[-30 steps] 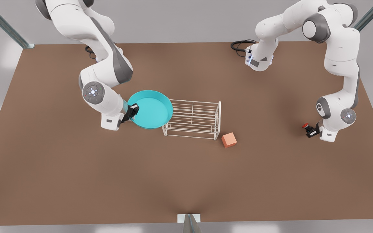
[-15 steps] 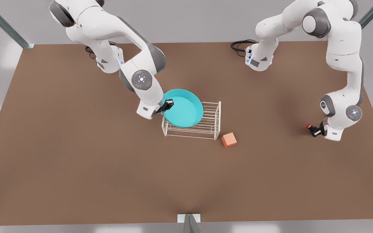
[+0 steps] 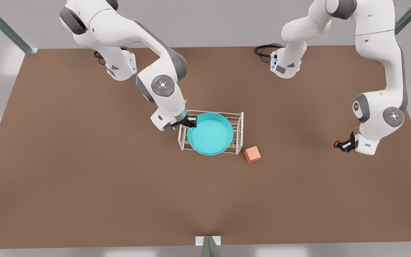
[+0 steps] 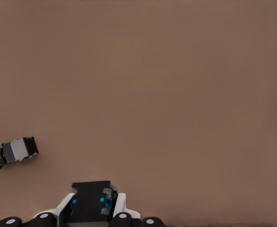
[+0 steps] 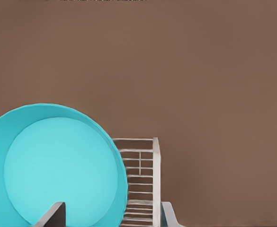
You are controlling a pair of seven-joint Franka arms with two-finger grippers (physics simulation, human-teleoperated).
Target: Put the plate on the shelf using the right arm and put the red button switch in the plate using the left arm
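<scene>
Over the small white wire rack (image 3: 211, 132), my right gripper (image 3: 191, 122) is open around the rim of the round turquoise shallow plate (image 3: 210, 133), one finger inside the dish and one outside, on the side toward the front view's left. From the right wrist view I see the plate (image 5: 58, 165) spread wide in front of the right gripper's fingers (image 5: 50, 216), with the rack's thin white bars (image 5: 140, 182) showing past its edge. In the front view the plate covers most of the rack's top tier, its near rim reaching over the rack's front bars; I cannot tell whether it already rests on the wires or is still just above them. A small orange cube (image 3: 252, 154) sits on the brown tabletop (image 3: 84, 178) just beside the rack's near corner on the front view's right, apart from the plate.

Well away, toward the front view's right, my left gripper (image 3: 341, 144) is closed on the tiny black-bodied switch with the red round cap (image 3: 336, 144), the cap pointing toward the front view's left. In the left wrist view its black body with blue marks (image 4: 92, 201) sits clamped between the fingers. A similar switch with a green cap and grey body (image 4: 11, 152) lies on its side on the table, near but clear of that gripper.
</scene>
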